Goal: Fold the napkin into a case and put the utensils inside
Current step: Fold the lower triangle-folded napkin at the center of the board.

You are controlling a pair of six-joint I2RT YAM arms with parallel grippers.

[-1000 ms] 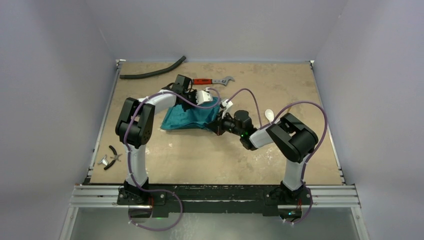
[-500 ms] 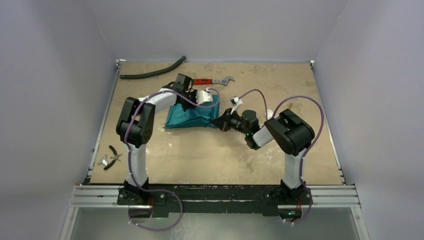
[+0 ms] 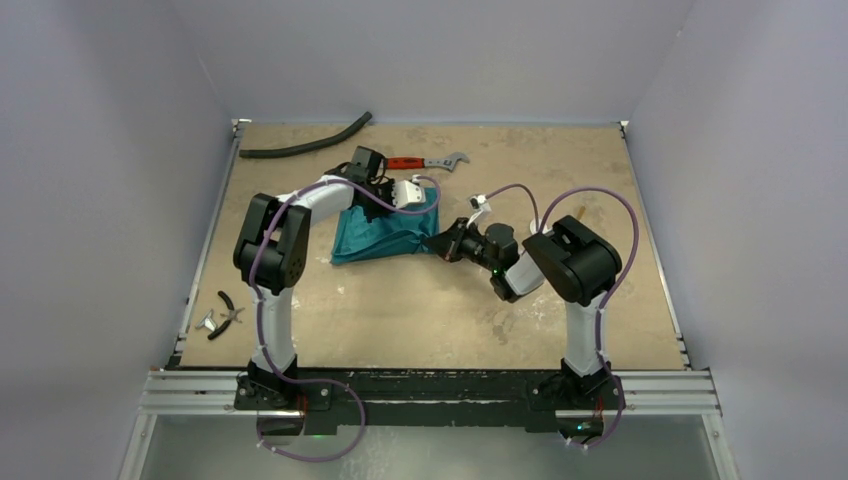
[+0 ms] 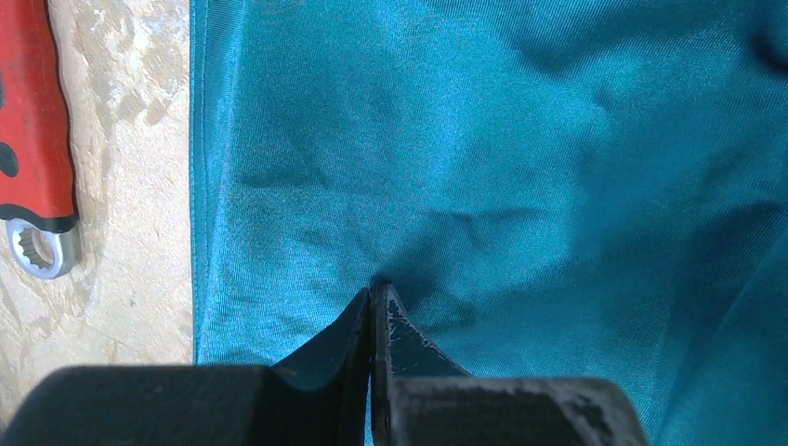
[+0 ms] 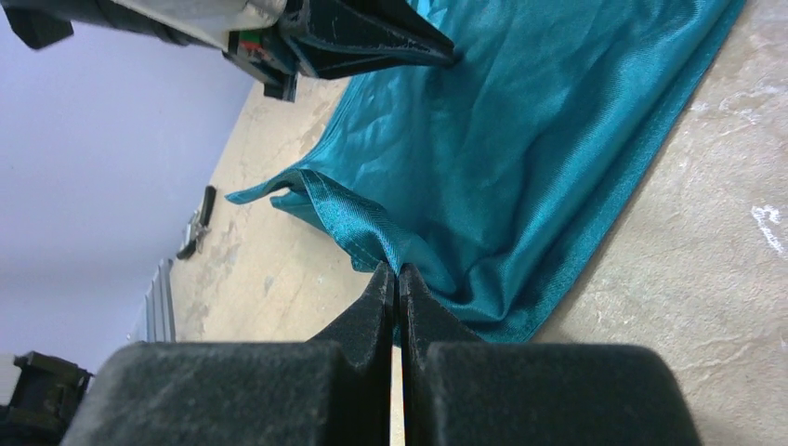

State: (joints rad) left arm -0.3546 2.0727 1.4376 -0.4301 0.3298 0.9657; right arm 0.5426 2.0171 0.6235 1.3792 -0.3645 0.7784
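Your right arm (image 3: 572, 262) folded back tighter than a second ago. Napkin (image 3: 380, 235) now pulled in smaller, left corner closer in. Napkin sits on table (image 3: 400, 320), middle, toward far side. Your left fingers (image 4: 413, 342) pressed together, tips poking down on napkin top. Your right fingers (image 5: 364, 316) pressed together too, tips right at napkin's folded right edge. Red wrench (image 3: 425, 161) just beside napkin's far edge. Black hose (image 3: 305, 145) in far left corner. Pliers (image 3: 228, 312) by left edge, well apart.
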